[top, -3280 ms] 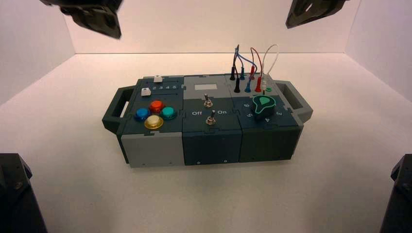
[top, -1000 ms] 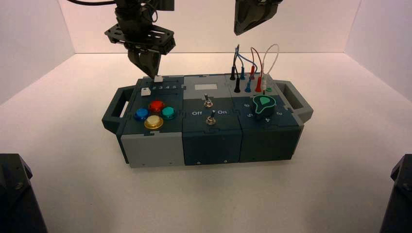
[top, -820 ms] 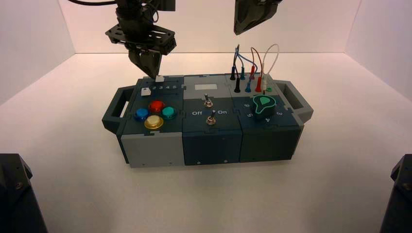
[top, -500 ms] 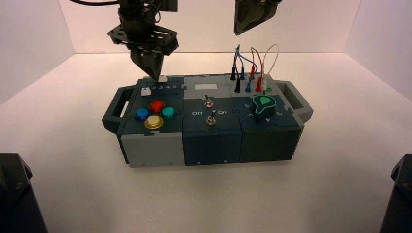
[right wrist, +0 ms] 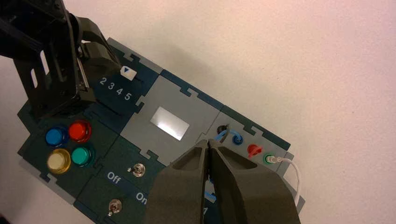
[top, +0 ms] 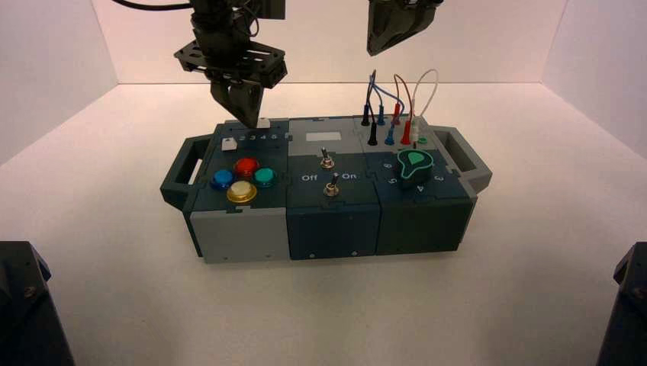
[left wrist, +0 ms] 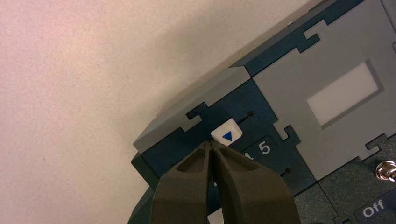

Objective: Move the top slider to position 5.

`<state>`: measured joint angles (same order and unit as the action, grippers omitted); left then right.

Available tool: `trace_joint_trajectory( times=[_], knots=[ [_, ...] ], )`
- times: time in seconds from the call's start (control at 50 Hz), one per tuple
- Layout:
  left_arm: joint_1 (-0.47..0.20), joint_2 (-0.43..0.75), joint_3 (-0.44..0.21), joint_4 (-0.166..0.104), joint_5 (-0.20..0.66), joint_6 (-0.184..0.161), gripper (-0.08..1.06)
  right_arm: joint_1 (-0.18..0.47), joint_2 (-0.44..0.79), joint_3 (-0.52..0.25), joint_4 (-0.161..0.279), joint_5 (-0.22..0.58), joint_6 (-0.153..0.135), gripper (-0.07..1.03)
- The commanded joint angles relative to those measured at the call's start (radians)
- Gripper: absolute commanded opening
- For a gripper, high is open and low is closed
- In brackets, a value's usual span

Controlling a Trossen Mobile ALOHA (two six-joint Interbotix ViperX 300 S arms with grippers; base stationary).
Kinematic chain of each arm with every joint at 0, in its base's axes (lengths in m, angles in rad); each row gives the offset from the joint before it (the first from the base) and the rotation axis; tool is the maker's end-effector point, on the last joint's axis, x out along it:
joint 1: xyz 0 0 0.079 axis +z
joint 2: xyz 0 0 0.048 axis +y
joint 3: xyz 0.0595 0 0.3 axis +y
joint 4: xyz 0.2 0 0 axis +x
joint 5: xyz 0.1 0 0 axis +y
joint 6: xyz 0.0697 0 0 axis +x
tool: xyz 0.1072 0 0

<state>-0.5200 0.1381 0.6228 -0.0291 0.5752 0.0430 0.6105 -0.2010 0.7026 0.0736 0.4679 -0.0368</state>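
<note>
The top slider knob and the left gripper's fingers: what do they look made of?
Top slider: probably matte white plastic, a flat-faced boxy cap bearing a printed blue triangle. Left gripper, shut with its tips against the knob: its fingers look like dull olive-brown moulded or printed plastic with softly rounded edges and no metallic shine; whether they are rubbery can't be told.

The high camera looked down from behind the arms at the whole box point(top: 324, 187) on the worktop. The left wrist camera sat close over the left part of the box's far edge, past its closed jaws. The right wrist camera hung higher, apparently well above. All three shared the top slider point(left wrist: 227, 136).
</note>
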Motion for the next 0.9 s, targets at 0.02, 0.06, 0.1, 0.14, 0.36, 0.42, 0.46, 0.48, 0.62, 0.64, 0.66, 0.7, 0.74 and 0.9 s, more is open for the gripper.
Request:
trace_joint_trajectory(
  times=[0.02,0.06,0.1,0.14,0.36,0.42,0.46,0.48,0.62,0.64,0.66,0.7,0.74,0.9],
  knots=[
    [-0.011,-0.009,-0.035,-0.006,0.008,-0.005,-0.03,0.008,-0.009,-0.032,0.0,-0.009,-0.003,-0.02],
    [-0.012,-0.006,-0.04,-0.006,0.012,-0.005,-0.03,0.006,-0.011,-0.031,0.0,-0.008,-0.003,-0.02],
    [-0.015,-0.002,-0.046,-0.006,0.015,-0.005,-0.03,0.006,-0.009,-0.032,0.0,-0.008,-0.003,-0.02],
    [-0.017,0.002,-0.049,-0.006,0.017,-0.005,-0.03,0.006,-0.011,-0.032,0.0,-0.009,-0.003,-0.02],
    [-0.038,0.028,-0.075,-0.018,0.031,-0.006,-0.03,0.006,-0.011,-0.031,0.0,-0.009,-0.003,-0.02],
    [-0.043,0.034,-0.078,-0.021,0.032,-0.006,-0.03,0.006,-0.011,-0.031,0.0,-0.009,-0.003,-0.02],
    [-0.046,0.034,-0.08,-0.021,0.034,-0.006,-0.03,0.006,-0.009,-0.031,0.0,-0.008,-0.003,-0.02],
    [-0.048,0.035,-0.08,-0.021,0.034,-0.008,-0.03,0.006,-0.009,-0.032,0.0,-0.009,-0.003,-0.02],
    [-0.049,0.034,-0.078,-0.021,0.037,-0.012,-0.03,0.005,-0.009,-0.031,0.0,-0.009,-0.003,-0.02],
    [-0.049,0.034,-0.078,-0.021,0.037,-0.012,-0.03,0.005,-0.009,-0.031,0.0,-0.011,-0.003,-0.02],
    [-0.049,0.032,-0.078,-0.021,0.04,-0.011,-0.03,0.003,-0.009,-0.029,0.0,-0.011,-0.003,-0.02],
    [-0.049,0.029,-0.078,-0.021,0.043,-0.012,-0.03,0.0,-0.009,-0.029,0.0,-0.012,-0.003,-0.02],
    [-0.049,0.021,-0.077,-0.017,0.049,-0.012,-0.03,-0.002,-0.009,-0.029,0.0,-0.012,-0.003,-0.02],
    [-0.048,-0.031,-0.057,-0.005,0.061,-0.011,-0.03,-0.002,-0.015,-0.028,0.0,-0.009,-0.002,-0.02]
  ],
)
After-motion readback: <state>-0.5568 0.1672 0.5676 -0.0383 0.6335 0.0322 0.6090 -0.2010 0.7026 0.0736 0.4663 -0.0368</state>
